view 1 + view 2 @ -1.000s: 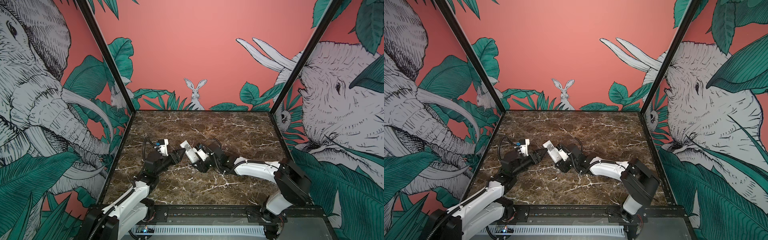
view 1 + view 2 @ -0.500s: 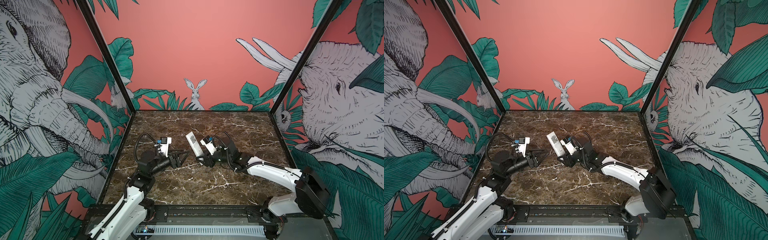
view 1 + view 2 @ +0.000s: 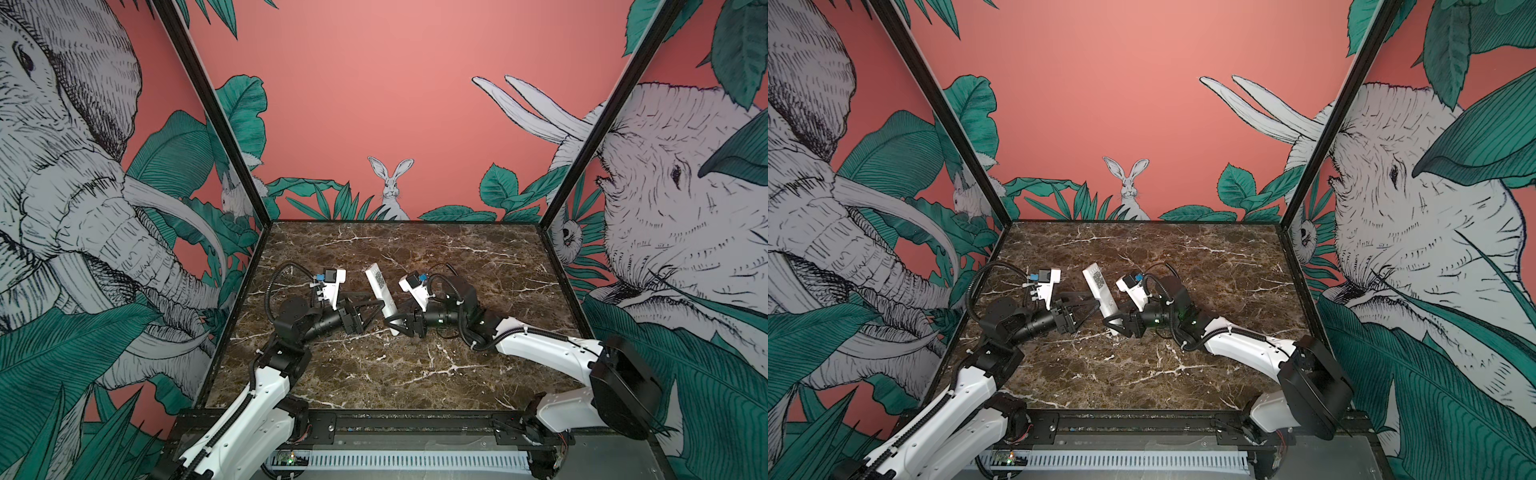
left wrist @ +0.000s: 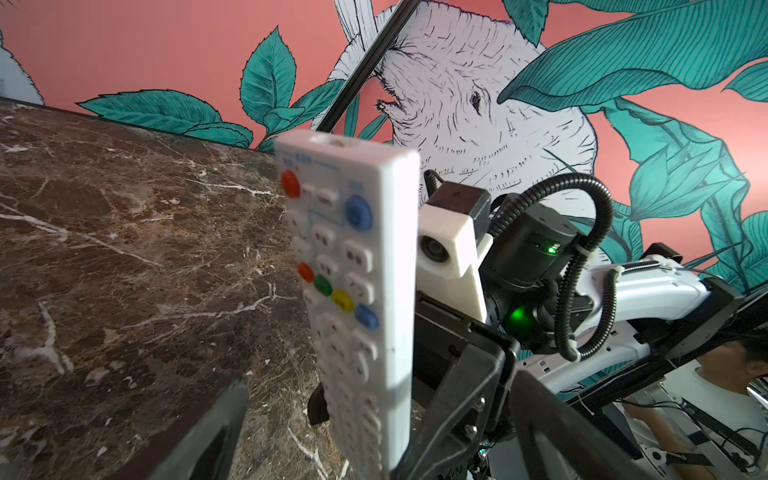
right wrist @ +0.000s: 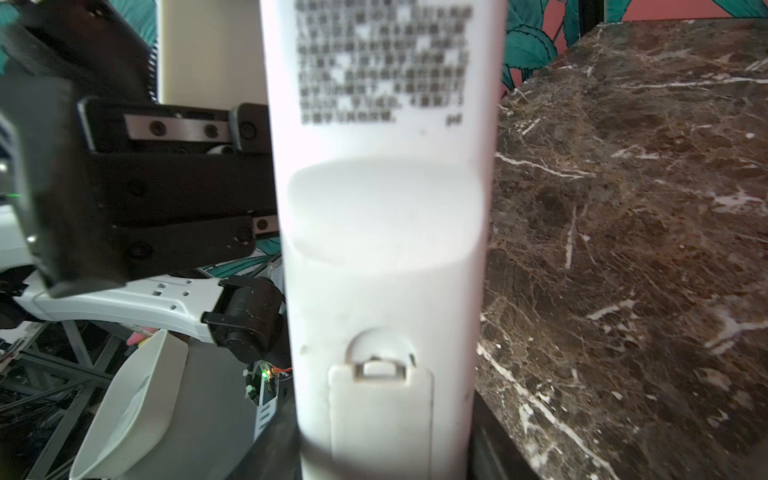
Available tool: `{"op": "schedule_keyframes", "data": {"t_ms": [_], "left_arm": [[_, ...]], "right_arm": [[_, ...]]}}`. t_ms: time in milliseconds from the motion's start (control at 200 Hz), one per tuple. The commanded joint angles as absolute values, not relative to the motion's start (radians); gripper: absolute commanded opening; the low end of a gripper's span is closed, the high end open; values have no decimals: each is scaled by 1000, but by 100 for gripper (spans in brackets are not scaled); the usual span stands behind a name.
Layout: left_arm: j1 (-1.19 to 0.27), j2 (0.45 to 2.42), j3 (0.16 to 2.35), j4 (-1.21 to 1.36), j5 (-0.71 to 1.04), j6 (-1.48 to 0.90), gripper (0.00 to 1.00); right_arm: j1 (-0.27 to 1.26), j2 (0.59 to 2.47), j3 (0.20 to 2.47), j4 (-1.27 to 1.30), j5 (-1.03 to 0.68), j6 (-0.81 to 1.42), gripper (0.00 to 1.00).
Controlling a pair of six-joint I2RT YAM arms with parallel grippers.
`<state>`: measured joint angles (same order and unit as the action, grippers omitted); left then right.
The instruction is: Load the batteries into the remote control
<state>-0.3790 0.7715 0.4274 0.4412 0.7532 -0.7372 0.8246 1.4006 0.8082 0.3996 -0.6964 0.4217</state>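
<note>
Both jaws of the right gripper point(image 3: 398, 326) are pinched on the base of the upright remote control point(image 3: 381, 297); the left gripper point(image 3: 371, 308) is spread wide beside it. No batteries are seen and the back cover point(image 5: 380, 411) is seated, so loading is judged likely finished.

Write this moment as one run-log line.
right end effector: shut on remote | left end effector: open, near remote | cover: on | batteries: unseen
</note>
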Motion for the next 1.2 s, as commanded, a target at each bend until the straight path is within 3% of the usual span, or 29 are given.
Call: {"op": "schedule_keyframes", "data": {"t_ms": [0,635,760,1010,1195], "left_arm": [[-380,769,454,541,776,-778,99],[-421,819,488,595,772,-772,96],[-428,826,483,621,773,-780,86],[-428,807,476,629,772,-791,55],[-430,806,472,630,766,-794,40]], "right_arm": [[820,1390,806,551,-762,463,14],[821,1440,784,772,-874,579,14],[821,1447,770,816,-892,597,14],[821,1445,759,825,-897,592,13],[821,1448,761,840,-905,602,13]]}}
